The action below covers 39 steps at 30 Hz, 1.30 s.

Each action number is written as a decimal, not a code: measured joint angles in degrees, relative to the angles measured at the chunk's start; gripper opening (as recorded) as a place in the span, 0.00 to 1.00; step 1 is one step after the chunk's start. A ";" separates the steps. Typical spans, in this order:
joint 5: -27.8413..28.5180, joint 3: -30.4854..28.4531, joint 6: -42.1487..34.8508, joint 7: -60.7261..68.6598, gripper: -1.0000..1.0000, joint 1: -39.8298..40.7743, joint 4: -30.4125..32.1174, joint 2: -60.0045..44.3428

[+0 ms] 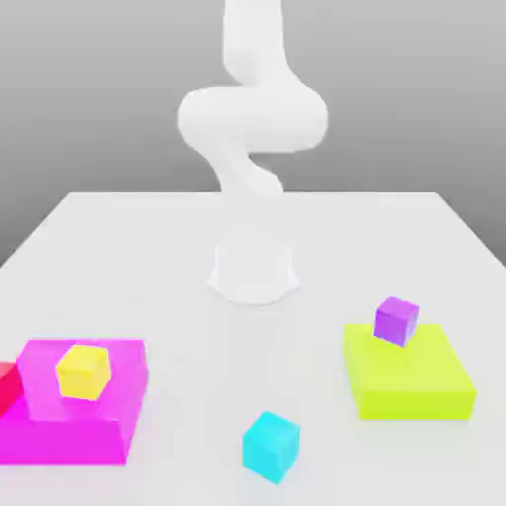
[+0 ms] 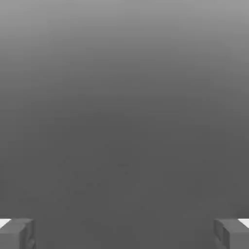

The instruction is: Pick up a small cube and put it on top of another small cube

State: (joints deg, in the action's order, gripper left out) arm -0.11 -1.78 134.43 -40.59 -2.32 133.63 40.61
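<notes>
From the exterior view's left, we see a yellow cube [image 1: 83, 372] on a magenta block [image 1: 74, 415], a cyan cube [image 1: 270, 446] on the white surface [image 1: 148, 257], then a purple cube [image 1: 396, 321] on a lime block [image 1: 407, 374]. Our jaws stand wide open, holding nothing.

Matt, smooth cyan cube [image 1: 270, 446]

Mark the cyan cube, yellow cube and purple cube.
cyan cube [image 1: 270, 446], exterior view, front face.
yellow cube [image 1: 83, 372], exterior view, front face.
purple cube [image 1: 396, 321], exterior view, front face.
</notes>
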 joint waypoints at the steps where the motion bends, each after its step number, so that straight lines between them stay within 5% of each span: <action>1: -0.12 -0.75 1.13 2.32 0.50 -0.95 0.79 -2.25; 15: -3.76 -8.45 15.81 33.89 0.50 -10.77 11.09 -31.51; 28: -7.56 -4.38 32.28 54.15 0.50 -8.53 15.47 -58.37; 29: -8.18 -3.49 33.74 54.65 0.00 -7.77 15.15 -60.17; 39: -6.06 -5.09 29.95 53.10 0.00 -8.91 16.06 -55.51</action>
State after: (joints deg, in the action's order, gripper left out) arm -6.17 -6.88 164.38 12.51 -11.23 149.69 -14.90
